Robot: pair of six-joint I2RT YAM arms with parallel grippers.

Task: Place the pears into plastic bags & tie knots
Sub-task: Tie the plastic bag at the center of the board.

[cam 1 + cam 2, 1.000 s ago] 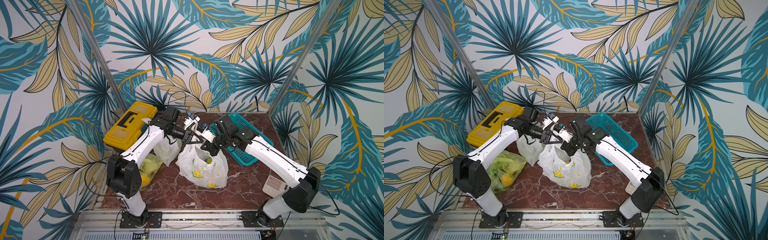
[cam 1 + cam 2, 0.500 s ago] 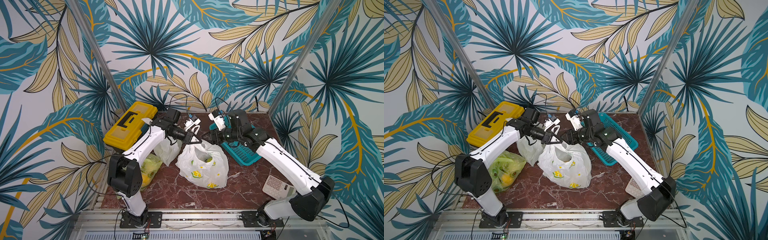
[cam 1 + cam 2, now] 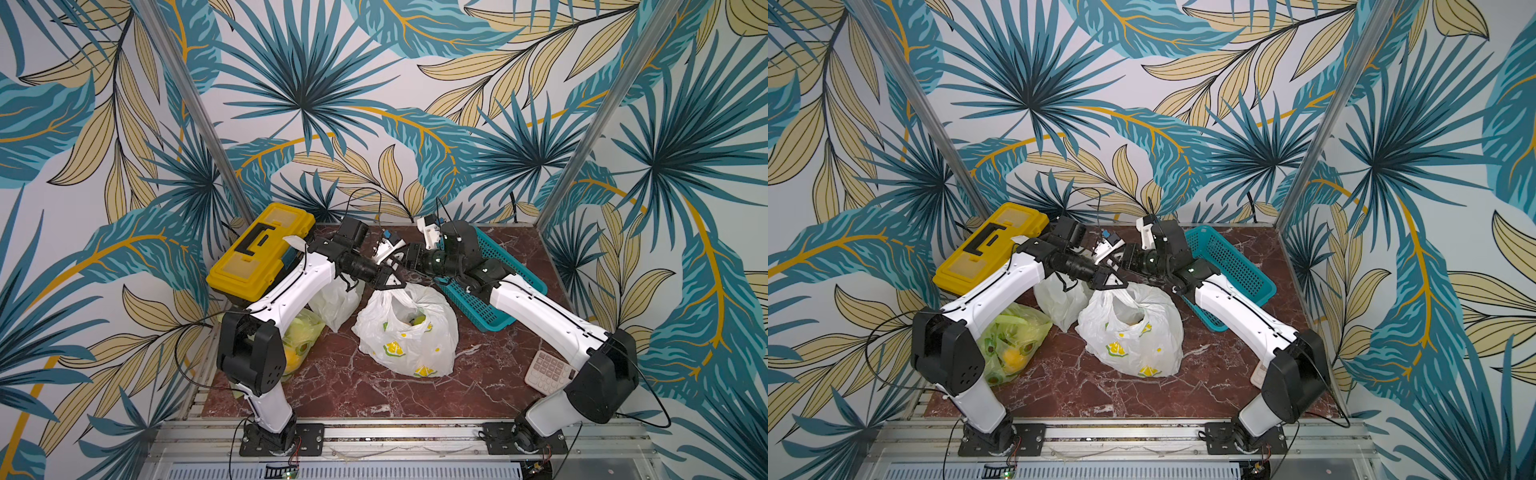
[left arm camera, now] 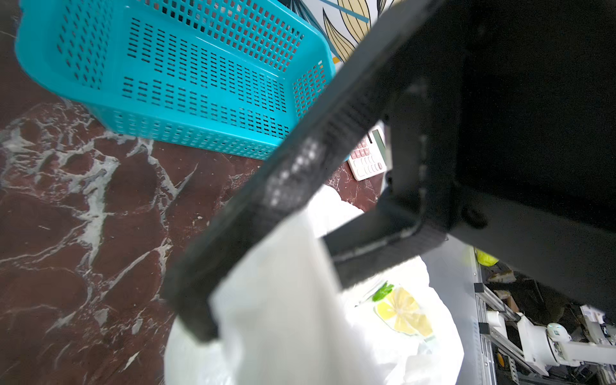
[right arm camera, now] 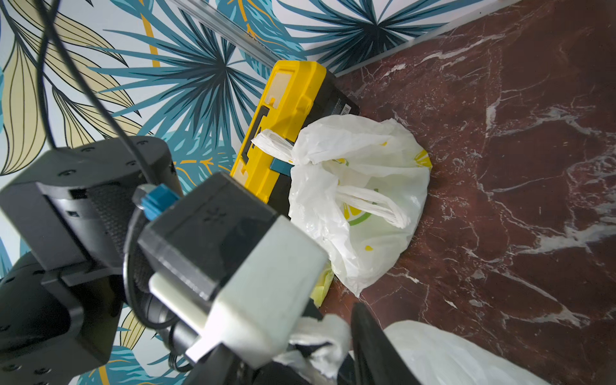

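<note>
The white lemon-print plastic bag [image 3: 409, 336] [image 3: 1133, 340] stands mid-table with its mouth open, and pears [image 3: 419, 320] [image 3: 1133, 321] show inside. My left gripper [image 3: 388, 280] [image 3: 1113, 280] is shut on this bag's handle [image 4: 283, 300] and holds it up. My right gripper [image 3: 400, 266] [image 5: 316, 346] faces it from the basket side. Its jaws stand open, with crumpled white handle plastic between them. A lime-green bag [image 3: 1013, 340] holding pears [image 3: 1013, 357] lies under the left arm. A second white bag [image 3: 336, 301] [image 5: 360, 200], its top gathered, leans on the toolbox.
A yellow toolbox [image 3: 262, 249] sits at the back left. A teal mesh basket [image 3: 494, 286] [image 4: 186, 76] lies at the back right under the right arm. A pink-keyed calculator [image 3: 548, 370] rests near the right arm's base. The left arm's camera block [image 5: 233, 266] covers the lower left part of the right wrist view.
The right gripper let go of the bag, swung back toward the basket, then returned beside the left gripper. The left gripper closed on the bag's handle.
</note>
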